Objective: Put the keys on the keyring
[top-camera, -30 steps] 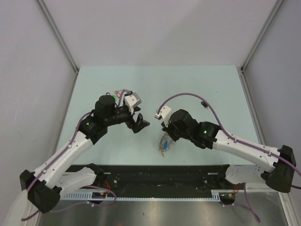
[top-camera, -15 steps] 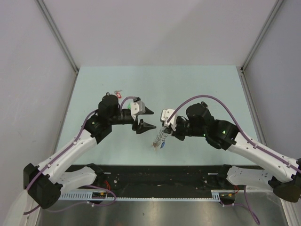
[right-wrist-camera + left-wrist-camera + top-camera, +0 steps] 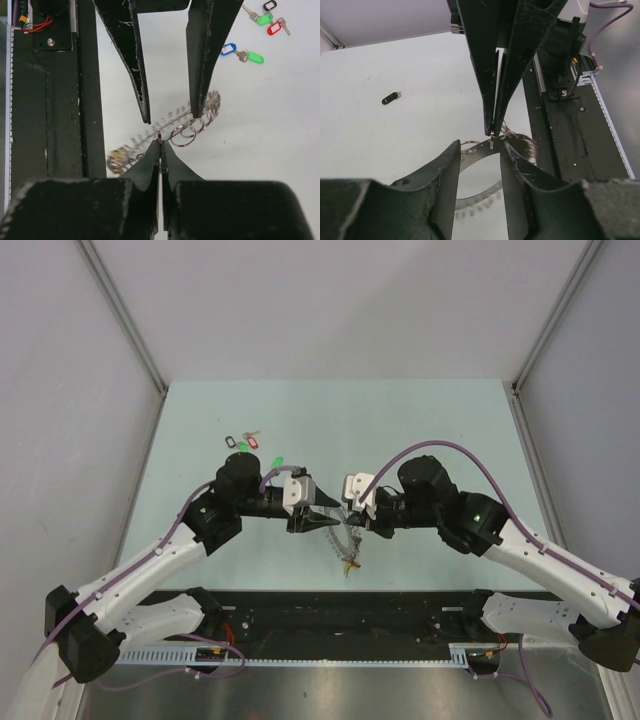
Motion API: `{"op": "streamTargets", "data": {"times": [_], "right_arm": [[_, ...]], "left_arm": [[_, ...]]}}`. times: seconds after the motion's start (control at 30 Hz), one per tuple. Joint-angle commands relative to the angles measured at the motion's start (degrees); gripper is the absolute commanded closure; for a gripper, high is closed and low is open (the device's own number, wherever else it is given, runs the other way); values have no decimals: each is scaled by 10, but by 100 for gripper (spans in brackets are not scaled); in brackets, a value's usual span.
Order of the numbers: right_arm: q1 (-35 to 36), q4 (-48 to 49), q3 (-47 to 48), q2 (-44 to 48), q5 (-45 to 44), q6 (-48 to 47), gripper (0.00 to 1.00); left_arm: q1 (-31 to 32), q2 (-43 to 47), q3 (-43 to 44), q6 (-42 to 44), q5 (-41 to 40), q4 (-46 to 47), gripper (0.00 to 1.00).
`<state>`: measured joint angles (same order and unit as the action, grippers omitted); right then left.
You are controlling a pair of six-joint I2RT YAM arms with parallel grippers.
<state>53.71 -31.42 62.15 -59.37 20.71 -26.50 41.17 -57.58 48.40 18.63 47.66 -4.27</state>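
Dangling between the two arms, the keyring (image 3: 345,540) is a floppy silver coil, smeared with blur in both wrist views. The right gripper (image 3: 160,145) has it: fingertips pressed tight together on one small loop at the coil's edge, no gap between them. From that pinch the coil trails toward the near edge of the pale green table (image 3: 450,430), ending in a yellowish blur I cannot make out.

The left gripper (image 3: 335,520) meets it nose to nose, jaws parted, one finger (image 3: 135,65) either side of the coil. The far finger's tip looks to sit right on the loops; whether it truly touches, I can't tell. It grips nothing.

Further out, the keys (image 3: 243,443) lie loose on the table behind the left arm, well apart from the ring: one bunch with black, red and green tags, and a nearer pair (image 3: 243,54), one with a blue tag and one with a green.
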Motion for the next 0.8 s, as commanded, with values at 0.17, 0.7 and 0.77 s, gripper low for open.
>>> {"op": "streamTargets", "data": {"times": [0.17, 0.7, 0.77], "right_arm": [[-9, 42, 32, -2, 27, -6, 100], [-11, 35, 32, 2, 44, -7, 100], [-11, 34, 32, -1, 49, -7, 100]], "left_arm": [[17, -5, -2, 34, -4, -12, 63], [34, -27, 9, 39, -6, -28, 74], [35, -28, 9, 36, -3, -26, 74]]}}
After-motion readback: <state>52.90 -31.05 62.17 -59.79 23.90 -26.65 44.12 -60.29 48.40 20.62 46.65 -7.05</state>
